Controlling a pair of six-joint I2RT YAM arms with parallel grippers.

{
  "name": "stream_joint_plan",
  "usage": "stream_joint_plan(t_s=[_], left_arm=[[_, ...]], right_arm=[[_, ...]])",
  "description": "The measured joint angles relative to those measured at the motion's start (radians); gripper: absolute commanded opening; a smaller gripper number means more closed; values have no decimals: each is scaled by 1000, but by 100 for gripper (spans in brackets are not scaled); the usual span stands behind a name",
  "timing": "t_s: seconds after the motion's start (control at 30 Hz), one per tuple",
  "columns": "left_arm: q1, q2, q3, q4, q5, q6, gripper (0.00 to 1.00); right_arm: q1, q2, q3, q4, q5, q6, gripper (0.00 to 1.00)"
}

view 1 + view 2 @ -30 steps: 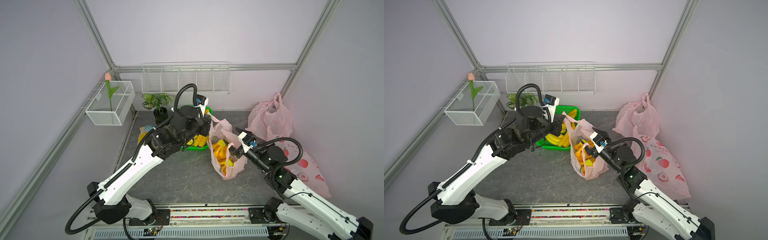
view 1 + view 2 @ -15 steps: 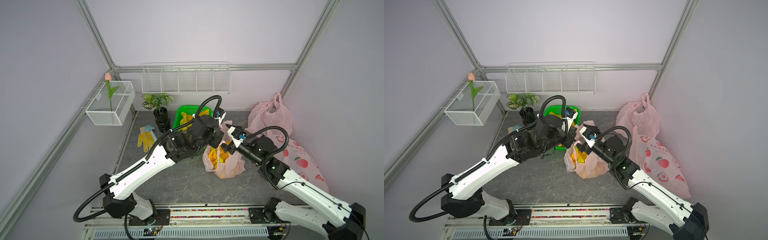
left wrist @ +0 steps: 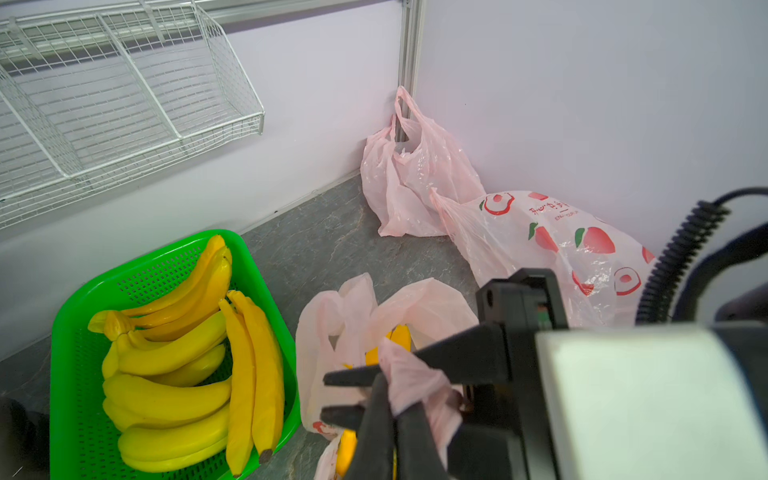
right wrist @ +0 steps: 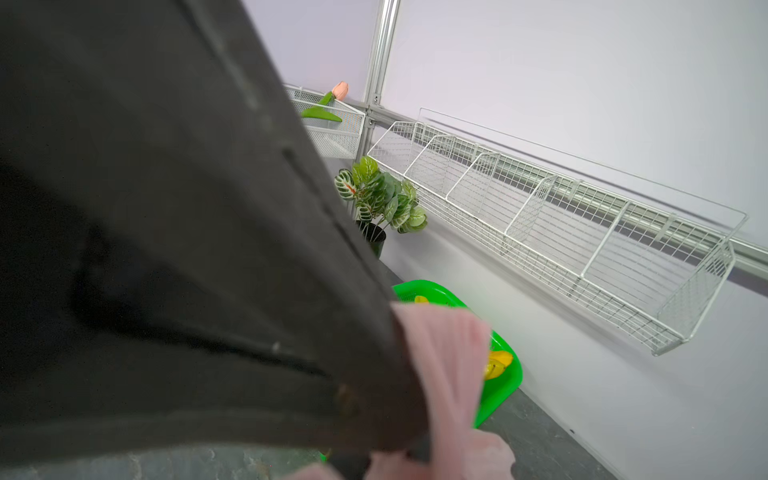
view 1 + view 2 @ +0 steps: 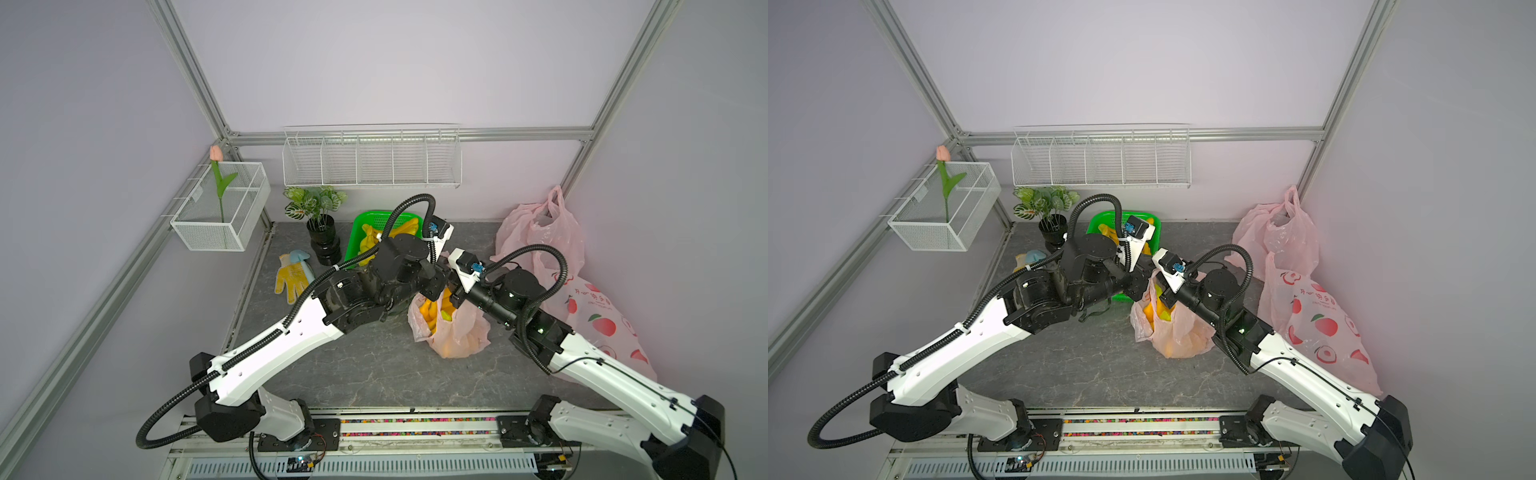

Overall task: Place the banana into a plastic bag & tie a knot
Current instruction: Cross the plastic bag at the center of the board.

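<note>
The plastic bag [image 5: 457,336] sits in the middle of the table [image 5: 332,374], just right of the green basket [image 3: 62,332]. The banana [image 5: 432,311] is already inside and the mouth isn't knotted yet. Both tools meet right above it. The left tool [image 3: 395,399] is clamped tight on a bunched-up pink handle. The right tool [image 3: 323,397] comes in from the right and pinches the same handle, fingers close together either side of the plastic. There are more bananas [image 3: 174,374] in the basket, and two other pink bags [image 5: 540,232] slumped in the far right corner.
</note>
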Motion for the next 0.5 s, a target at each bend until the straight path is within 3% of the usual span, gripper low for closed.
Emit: stream_joint_plan(t_s=[0.1, 0.23, 0.37, 0.5], left_arm=[[11, -64, -92, 54, 0, -3, 48], [114, -241, -341, 203, 36, -2, 74], [221, -343, -533, 379, 90, 25, 74], [230, -276, -584, 516, 187, 79, 70]], right_arm=[[-28, -16, 5, -25, -24, 33, 6], [-120, -62, 5, -72, -97, 92, 6], [-192, -101, 5, -90, -201, 145, 7], [-217, -105, 5, -95, -299, 184, 7]])
